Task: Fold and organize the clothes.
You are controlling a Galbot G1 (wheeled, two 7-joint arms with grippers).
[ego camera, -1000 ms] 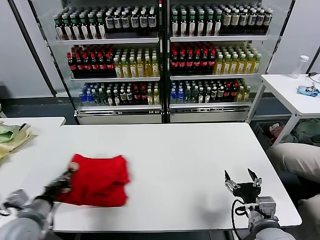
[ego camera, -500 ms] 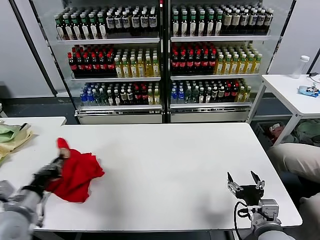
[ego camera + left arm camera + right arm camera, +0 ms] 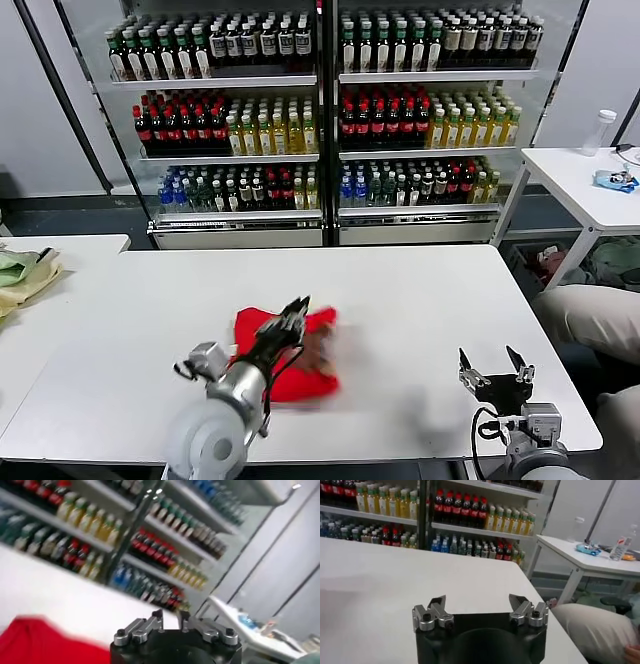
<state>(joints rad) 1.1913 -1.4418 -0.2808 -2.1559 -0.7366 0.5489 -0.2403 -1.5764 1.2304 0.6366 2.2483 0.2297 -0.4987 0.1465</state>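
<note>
Right gripper [image 3: 496, 362] sits parked at 5 o'clock on the white table [image 3: 420, 290], jaws spread wide, nothing between them. Left gripper [image 3: 290, 318] hangs over the table's centre; its jaws show a narrow gap and no cloth between them, so it looks released. The red T-shirt [image 3: 290, 362] lies just under and beside it as a rumpled bundle, roughly compact but uneven. The fold seems partly done at best; squaring and tidy placement remain. A drinks cooler [image 3: 325, 120] stands at 12 o'clock.

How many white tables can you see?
3: the big table in front with the red shirt on it, one at the far left, one at the far right. Others may be out of sight.
</note>
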